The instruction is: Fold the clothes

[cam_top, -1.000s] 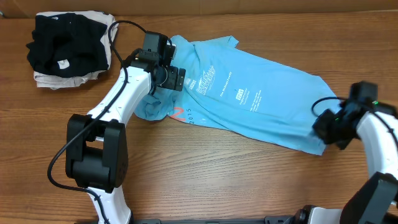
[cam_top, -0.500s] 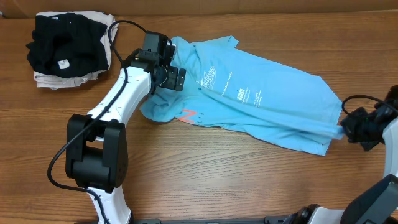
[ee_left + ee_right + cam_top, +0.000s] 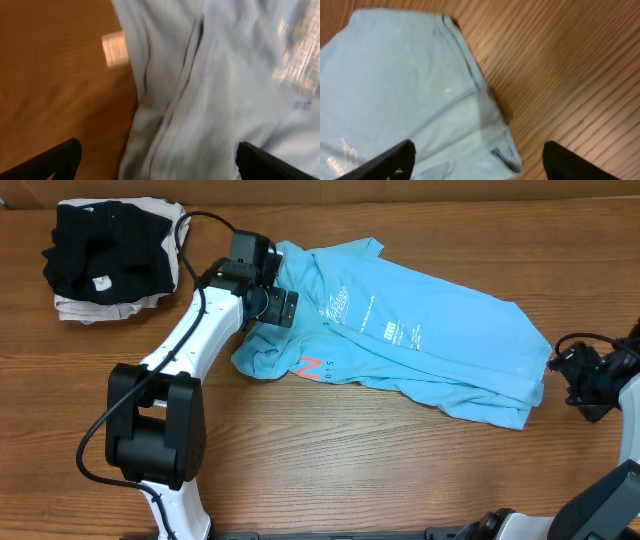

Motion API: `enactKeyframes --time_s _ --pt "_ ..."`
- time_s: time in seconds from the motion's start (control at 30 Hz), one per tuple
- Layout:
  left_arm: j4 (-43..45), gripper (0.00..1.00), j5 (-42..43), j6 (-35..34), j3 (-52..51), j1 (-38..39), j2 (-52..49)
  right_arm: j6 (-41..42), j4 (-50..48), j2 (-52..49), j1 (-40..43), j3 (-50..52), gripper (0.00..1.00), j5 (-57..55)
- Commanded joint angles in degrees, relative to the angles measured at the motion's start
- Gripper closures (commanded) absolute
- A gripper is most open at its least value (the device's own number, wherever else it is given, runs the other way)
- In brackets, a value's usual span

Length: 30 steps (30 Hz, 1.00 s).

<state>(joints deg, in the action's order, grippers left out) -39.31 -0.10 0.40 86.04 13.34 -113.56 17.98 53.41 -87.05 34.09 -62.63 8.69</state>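
Observation:
The clothes are one light sky-blue T-shirt [image 3: 430, 340] lying spread and creased across the table, small white print facing up and a bit of coral lettering [image 3: 312, 367] at its lower left edge. My left gripper [image 3: 278, 306] hovers over the shirt's left part, open, with blue cloth [image 3: 210, 85] below and between its fingers [image 3: 55, 160]. My right gripper [image 3: 572, 370] stands open just right of the shirt's hem corner [image 3: 502, 152]. That corner lies loose on the wood just left of the right gripper's [image 3: 480, 165] spread fingers, touching neither.
A black garment with a white tag [image 3: 100, 255] lies on a beige folded garment [image 3: 168, 222] at the back left. A small pale rectangle [image 3: 114, 48] sits on the wood beside the shirt. Bare wooden table [image 3: 350, 460] runs along the front.
My right gripper drew the shirt's hem to the right, then opened and let it go. The shirt slid right and stretched out, uncovering more coral lettering. The left arm stayed put.

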Motion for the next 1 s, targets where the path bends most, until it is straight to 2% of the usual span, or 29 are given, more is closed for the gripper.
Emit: enactKeyframes --time_s 0.0,0.13,0.27,0.37,0.53,0.8,0.87,0.97 --pt "-9.5 0.0 -1.4 1.2 6.5 -1.3 0.5 -0.5 4.0 1.4 0.0 -3.6 0.14 3.7" --pt "-30.7 0.03 -1.1 -5.7 15.2 -3.7 0.5 -1.9 11.8 3.7 -0.1 -5.1 0.13 5.6" --pt "-37.9 0.07 4.2 -6.2 14.9 -6.2 0.5 -2.0 15.6 5.3 -1.4 -5.0 0.13 4.9" --pt "-36.1 0.07 7.3 -5.9 11.3 -7.3 0.4 -2.2 16.0 5.3 -3.6 -4.4 0.13 4.2" --pt "-25.2 0.1 8.7 -4.2 2.1 -6.8 0.4 -1.7 13.7 5.3 -7.4 -2.4 0.13 4.0" --pt "-12.1 0.21 8.5 -3.8 -6.3 -5.8 0.4 -1.7 13.4 5.3 -7.9 -2.3 0.15 4.0" --pt "-9.2 0.27 8.4 -3.3 -8.5 -5.8 0.4 -1.7 13.4 5.3 -7.9 -2.2 0.16 4.0" --pt "-6.6 0.49 6.2 -2.8 -10.7 -5.8 0.4 -1.7 13.4 5.3 -7.9 -2.3 0.19 4.0"
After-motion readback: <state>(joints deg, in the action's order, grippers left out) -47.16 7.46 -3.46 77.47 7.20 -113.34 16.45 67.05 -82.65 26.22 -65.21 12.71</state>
